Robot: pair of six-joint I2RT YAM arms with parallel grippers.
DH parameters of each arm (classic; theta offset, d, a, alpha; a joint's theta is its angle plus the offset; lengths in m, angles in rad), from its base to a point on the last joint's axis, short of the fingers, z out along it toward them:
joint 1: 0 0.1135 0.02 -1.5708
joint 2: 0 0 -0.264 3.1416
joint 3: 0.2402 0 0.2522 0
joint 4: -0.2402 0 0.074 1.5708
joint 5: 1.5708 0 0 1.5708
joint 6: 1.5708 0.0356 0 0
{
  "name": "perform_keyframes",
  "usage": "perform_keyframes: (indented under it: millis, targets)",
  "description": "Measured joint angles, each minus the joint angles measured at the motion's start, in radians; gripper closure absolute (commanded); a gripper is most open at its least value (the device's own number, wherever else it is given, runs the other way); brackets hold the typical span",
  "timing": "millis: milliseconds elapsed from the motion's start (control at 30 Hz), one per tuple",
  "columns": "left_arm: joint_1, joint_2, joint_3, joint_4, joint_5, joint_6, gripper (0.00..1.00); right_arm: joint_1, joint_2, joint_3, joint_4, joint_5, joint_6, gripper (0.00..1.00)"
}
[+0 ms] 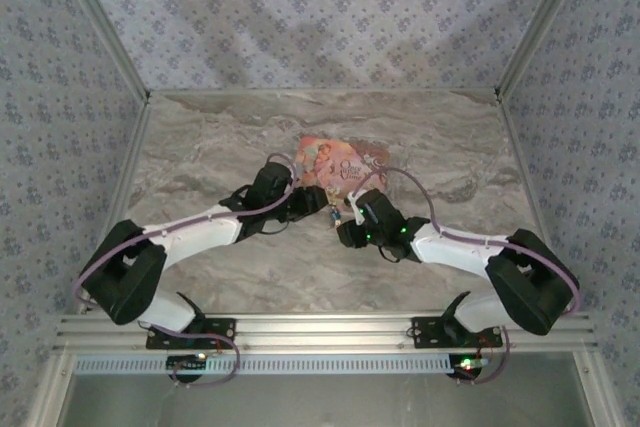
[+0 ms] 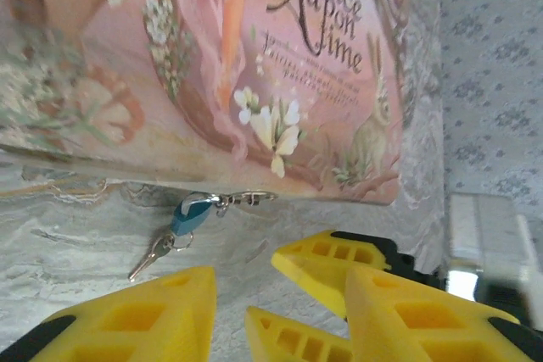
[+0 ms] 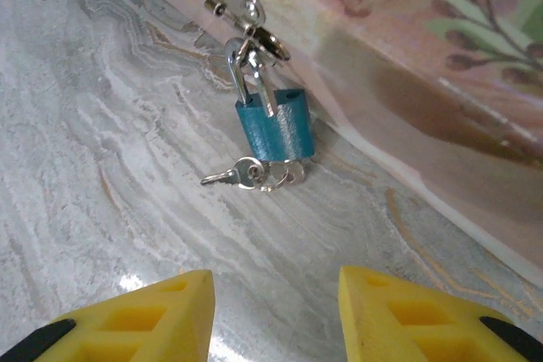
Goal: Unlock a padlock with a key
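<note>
Padlock + keys at book edge, open table nearside.

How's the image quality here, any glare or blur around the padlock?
Right wrist: padlock and keys sharp, glare spot on the table, right tool's fingers soft. Left wrist: book cover blurry toward its left, left tool's fingers out of focus. Top external: even light.
</note>
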Motion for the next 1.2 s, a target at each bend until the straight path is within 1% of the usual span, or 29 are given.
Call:
perform_keyframes:
  millis: [133, 333, 533, 700, 833, 967, 1100, 1200]
  targets:
    - [0.025, -0.043, -0.014, -0.014, -0.011, 0.008, 0.56, 0.055, 0.038, 0.029, 0.022, 0.076, 0.000, 0.53]
    - [0.041, -0.053, -0.031, -0.034, -0.016, 0.016, 0.55, 0.122, 0.120, 0.086, 0.048, 0.208, 0.028, 0.50]
    - [0.046, -0.055, -0.034, -0.040, -0.015, 0.016, 0.55, 0.165, 0.234, 0.169, 0.042, 0.336, 0.071, 0.49]
    - [0.058, -0.065, -0.046, -0.042, -0.019, 0.016, 0.55, 0.179, 0.296, 0.208, 0.015, 0.425, 0.118, 0.49]
    - [0.064, -0.077, -0.052, -0.043, -0.019, 0.016, 0.55, 0.182, 0.320, 0.209, -0.002, 0.461, 0.143, 0.49]
    - [0.066, -0.081, -0.056, -0.043, -0.019, 0.016, 0.55, 0.182, 0.341, 0.209, -0.004, 0.470, 0.153, 0.49]
    - [0.068, -0.081, -0.061, -0.044, -0.019, 0.018, 0.55, 0.184, 0.362, 0.225, 0.000, 0.472, 0.158, 0.54]
    - [0.068, -0.081, -0.061, -0.044, -0.019, 0.018, 0.55, 0.187, 0.378, 0.234, 0.015, 0.472, 0.159, 0.60]
